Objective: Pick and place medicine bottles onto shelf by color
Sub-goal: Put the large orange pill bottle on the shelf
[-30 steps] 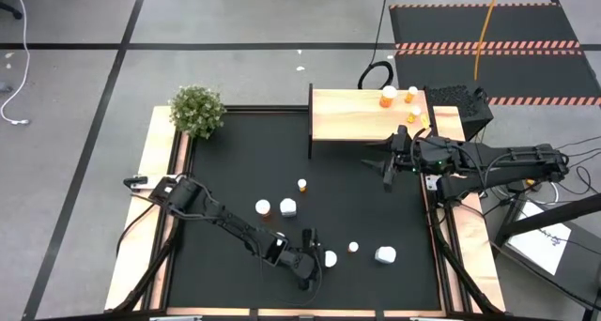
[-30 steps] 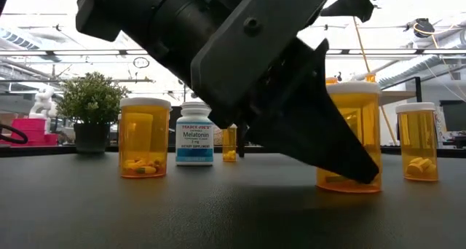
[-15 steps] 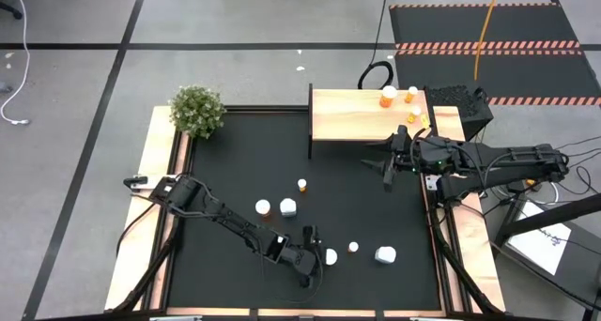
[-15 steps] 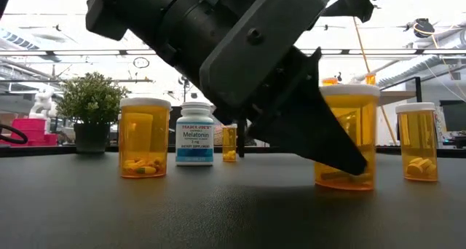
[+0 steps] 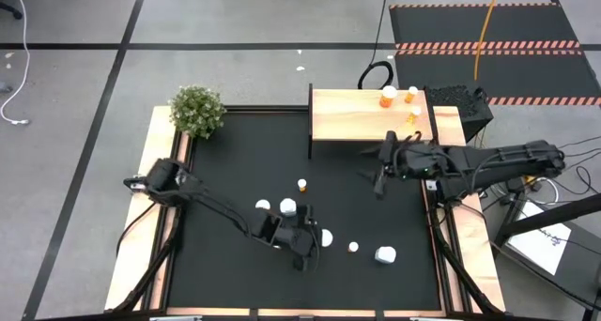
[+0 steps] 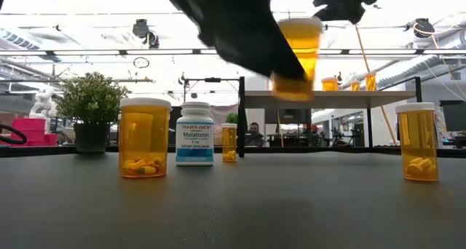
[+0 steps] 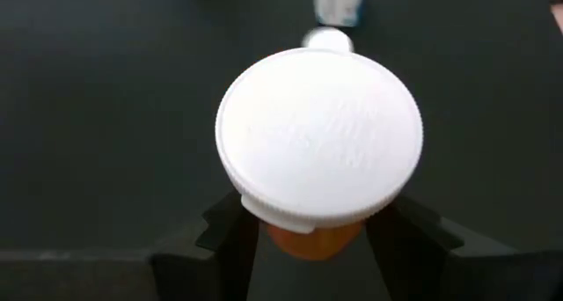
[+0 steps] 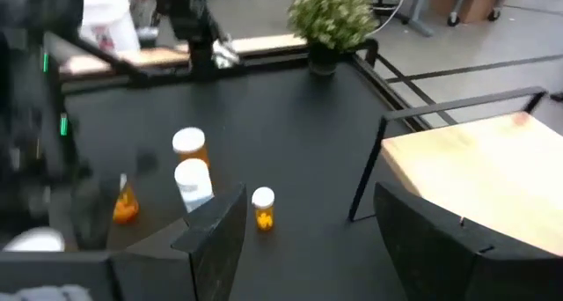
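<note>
My left gripper is over the table's near middle, shut on an orange medicine bottle with a white cap, held above the mat. My right gripper hangs open with nothing between its fingers, just in front of the pale wooden shelf. Three orange bottles stand on the shelf's far right part. On the mat stand an orange bottle, a white bottle, a small orange one, another small one and a white one. My left gripper pinches the bottle's orange body just under the cap, one finger on each side. The fingers slant down from the table's left. The bottle is about upright, cap up, lifted clear of the mat.
A green potted plant stands at the mat's far left corner. Wooden rails run along the mat's left and right sides. The shelf's left half is bare wood. Open mat lies between the shelf and the loose bottles.
My left gripper has risen and drawn toward the table's far edge, taking the orange bottle off the mat; the bottle now hangs well clear where it stood before. My right gripper has shifted a little toward the table's left.
</note>
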